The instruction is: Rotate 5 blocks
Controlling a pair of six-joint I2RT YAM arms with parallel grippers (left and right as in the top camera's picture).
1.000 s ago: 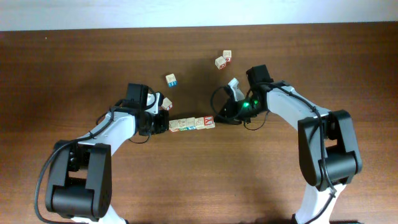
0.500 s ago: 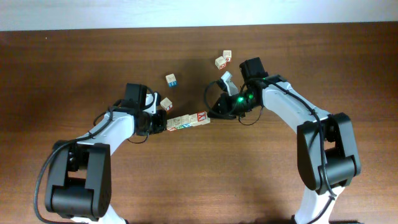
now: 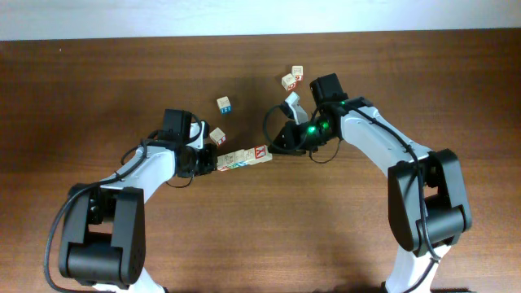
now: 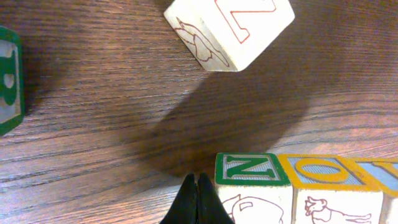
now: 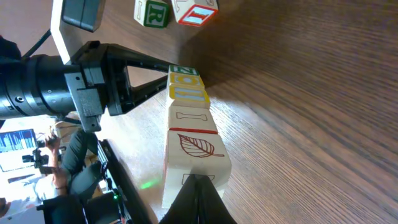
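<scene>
The blocks lie in one touching row [image 3: 242, 158], its right end raised off the brown table. The red-lettered block [image 3: 261, 152] is its right end. My left gripper [image 3: 211, 161] is shut and empty, its tips [image 4: 198, 198] against the left side of the green N block [image 4: 252, 169]. A yellow O block [image 4: 317, 172] follows it. My right gripper [image 3: 275, 146] is also shut and empty. Its tips [image 5: 199, 186] press the end face of the leaf-printed block [image 5: 196, 149], from which the row [image 5: 186, 93] runs away to the left gripper [image 5: 152, 84].
Loose cubes lie behind the row: one with blue print [image 3: 224, 104], one near the left wrist [image 3: 217, 136], and a pair at the back [image 3: 291, 78]. In the left wrist view a red-lettered cube [image 4: 230, 28] lies ahead and a green one [image 4: 7, 81] at the left edge.
My right gripper has moved left and up, raising the row's right end. The row has turned counterclockwise and now slants. My left gripper stays at the left end.
</scene>
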